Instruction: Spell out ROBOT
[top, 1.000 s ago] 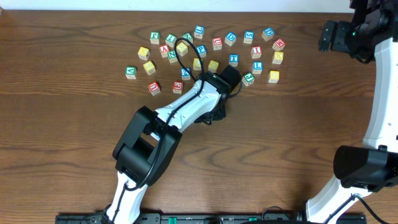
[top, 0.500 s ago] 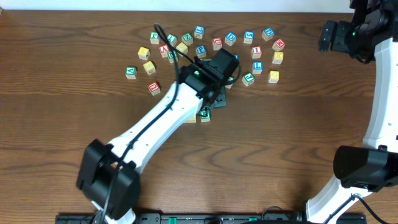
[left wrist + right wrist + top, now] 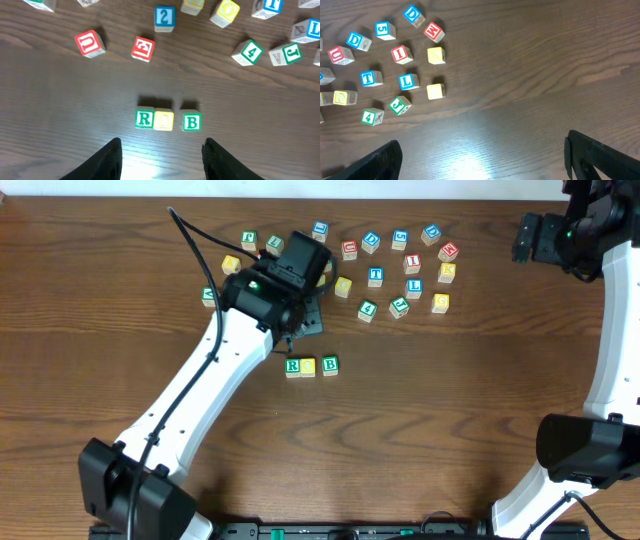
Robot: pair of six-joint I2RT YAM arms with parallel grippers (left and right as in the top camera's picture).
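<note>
While left gripper [image 3: 161, 150] and right gripper [image 3: 480, 152] gape empty, green R block [image 3: 144, 119] touches faint-lettered yellow block [image 3: 163, 120]; green B block [image 3: 191, 122] just beside.

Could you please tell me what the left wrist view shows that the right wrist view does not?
Only the left wrist view shows the row laid so far: the green R block touching the yellow block, with the green B block a small gap to its right, plus the open left gripper. Only the right wrist view shows the red N block, the red I block and the open right gripper. Both share the green 4 block and the green J block.
</note>
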